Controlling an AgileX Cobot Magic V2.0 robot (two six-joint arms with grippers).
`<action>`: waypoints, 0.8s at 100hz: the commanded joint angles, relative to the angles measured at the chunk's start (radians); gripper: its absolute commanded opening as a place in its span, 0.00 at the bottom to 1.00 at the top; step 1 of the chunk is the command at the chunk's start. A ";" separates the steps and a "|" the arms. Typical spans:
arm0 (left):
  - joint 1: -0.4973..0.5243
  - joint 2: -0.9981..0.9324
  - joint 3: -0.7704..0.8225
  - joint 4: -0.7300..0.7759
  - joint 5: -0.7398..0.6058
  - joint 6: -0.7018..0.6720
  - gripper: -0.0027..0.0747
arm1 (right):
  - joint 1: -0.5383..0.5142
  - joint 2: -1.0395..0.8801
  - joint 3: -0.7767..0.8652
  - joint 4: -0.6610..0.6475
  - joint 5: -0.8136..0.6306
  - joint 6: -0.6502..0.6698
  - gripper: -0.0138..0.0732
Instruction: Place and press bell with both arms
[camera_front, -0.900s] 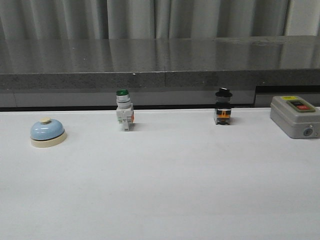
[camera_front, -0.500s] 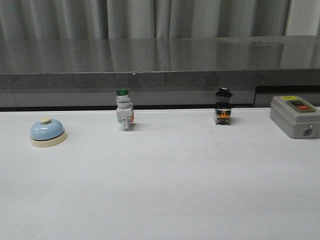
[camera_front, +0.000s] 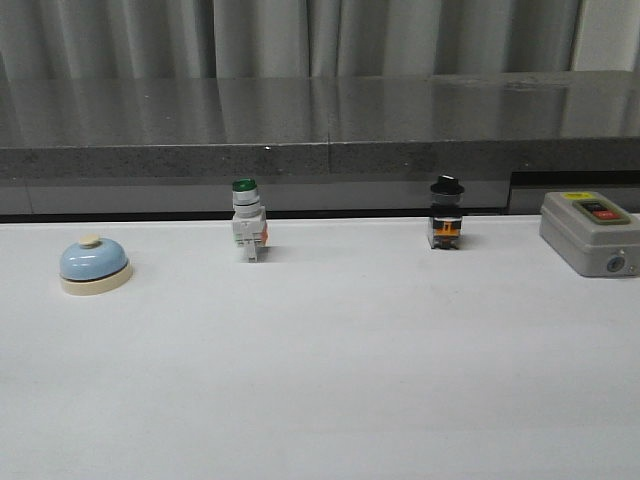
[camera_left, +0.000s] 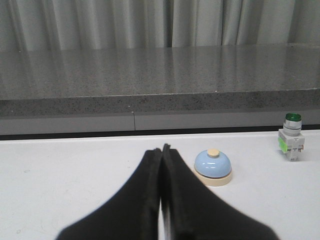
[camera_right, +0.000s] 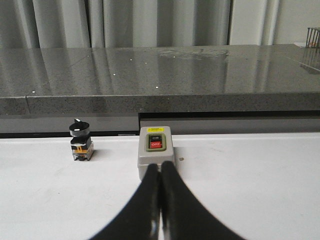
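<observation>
Far left of the green-capped white pushbutton switch (camera_front: 248, 231) sat your small glossy light-blue dome bell (camera_front: 94, 266). Left gripper (camera_left: 161, 150) and right gripper (camera_right: 160, 167) were both pressed together; unopened, either could knock the bell away.

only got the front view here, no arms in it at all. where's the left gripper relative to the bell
Observer: In the left wrist view the left gripper is short of the bell, fingers pressed together, nothing between them.
Operator: and the right one
Observer: The right gripper is shut too, pointing at the grey box with the red and black buttons, its tips overlapping the box's front edge in the picture.
Operator: is it touching that box
Observer: Cannot tell from the right wrist view; the tips cover the box's near edge.
Operator: anything else near the right gripper
Observer: The black-knobbed switch stands off to one side of the box, clear of the gripper.
</observation>
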 joint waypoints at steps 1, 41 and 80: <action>0.002 -0.001 -0.017 0.001 -0.081 -0.010 0.01 | -0.005 -0.014 -0.014 -0.011 -0.074 -0.004 0.08; -0.007 0.248 -0.333 -0.051 0.096 -0.010 0.01 | -0.005 -0.014 -0.014 -0.011 -0.074 -0.004 0.08; -0.007 0.668 -0.602 -0.051 0.321 -0.010 0.05 | -0.005 -0.014 -0.014 -0.011 -0.074 -0.004 0.08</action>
